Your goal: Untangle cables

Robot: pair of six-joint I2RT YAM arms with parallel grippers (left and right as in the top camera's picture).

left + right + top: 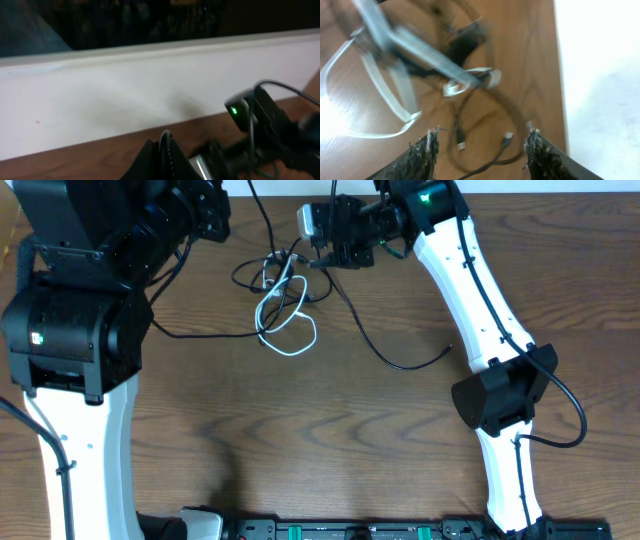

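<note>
Right jaws stood released, plug ends of the black cable (pixel 460 140) lying on the bench (pixel 520 50) between their tips, the white cable (pixel 390 87) looping off toward 10 o'clock. Left jaws were clenched on a black cable, at 10 o'clock of the tangle (pixel 282 295).

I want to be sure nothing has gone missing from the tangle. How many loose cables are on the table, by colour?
White cable: 1
Black cables: 2, as far as the knot lets me tell them apart
Total: 3
</note>
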